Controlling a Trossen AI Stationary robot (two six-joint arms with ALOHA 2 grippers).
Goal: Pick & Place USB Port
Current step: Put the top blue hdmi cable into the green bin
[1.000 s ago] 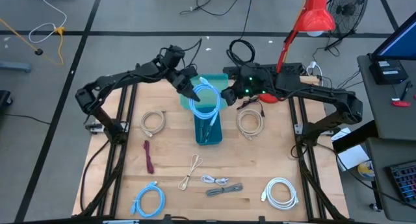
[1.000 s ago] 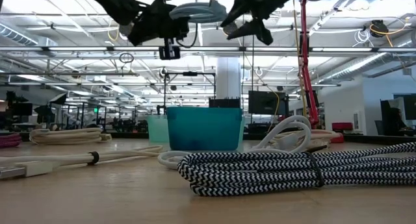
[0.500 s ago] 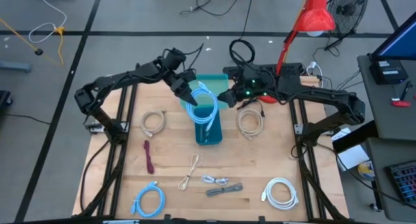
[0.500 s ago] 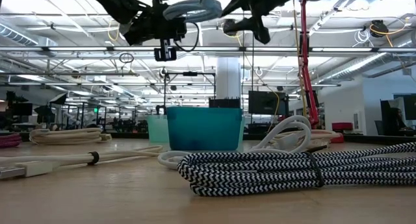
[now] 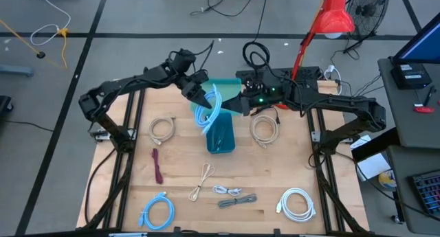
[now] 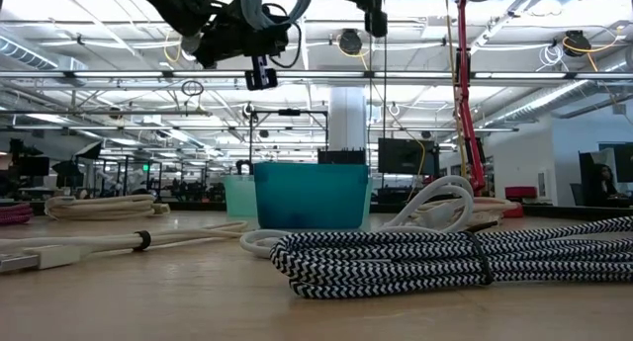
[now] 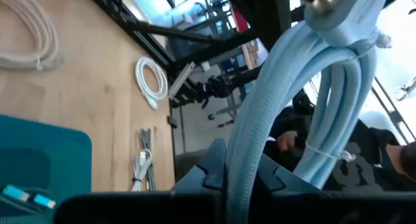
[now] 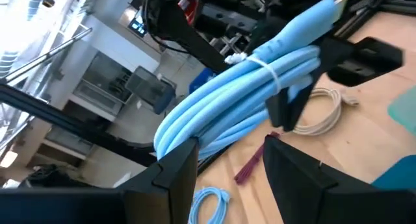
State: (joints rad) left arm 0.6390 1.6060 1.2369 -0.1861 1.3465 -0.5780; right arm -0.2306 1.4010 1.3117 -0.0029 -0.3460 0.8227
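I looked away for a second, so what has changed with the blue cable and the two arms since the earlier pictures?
The left gripper stays shut on the light blue cable coil and still holds it above the teal bin. The right gripper, open, has closed in beside the coil. The cables on the table have not moved.

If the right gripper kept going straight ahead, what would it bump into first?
Probably the coiled light blue cable, which the left gripper holds above the teal bin. The right gripper, fingers open, points right at that coil, though depth is hard to judge.

no readable text, labels or numbers
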